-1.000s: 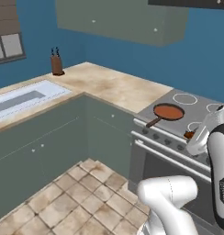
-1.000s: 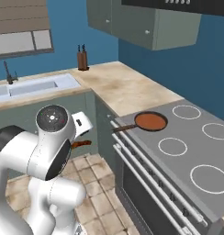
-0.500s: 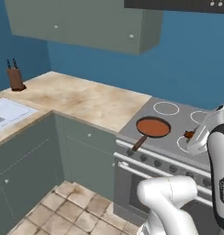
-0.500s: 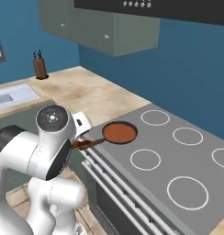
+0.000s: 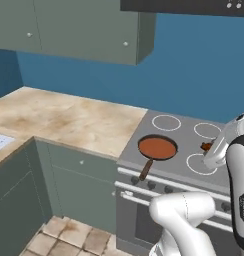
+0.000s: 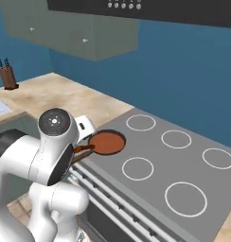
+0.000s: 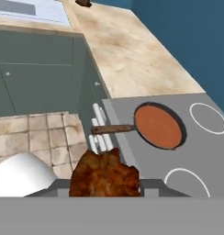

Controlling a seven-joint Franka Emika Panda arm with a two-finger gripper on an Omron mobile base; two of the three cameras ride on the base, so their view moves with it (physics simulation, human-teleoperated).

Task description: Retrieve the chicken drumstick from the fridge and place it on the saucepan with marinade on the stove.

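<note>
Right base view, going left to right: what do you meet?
Brown knife block → beige stone counter → dark-rimmed saucepan of reddish-brown marinade → grey cooktop with white burner rings.

Glossy white rounded arm [image 6: 46, 160], dark grey joint bands, round dark speckled cap, small dark lettering

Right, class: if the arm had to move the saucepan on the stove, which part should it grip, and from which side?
Grip the saucepan's long brown handle, coming from the stove's front edge. The handle is straight and sticks out over that edge toward the robot, clear of the marinade; the round rim likely offers a poorer hold.
</note>
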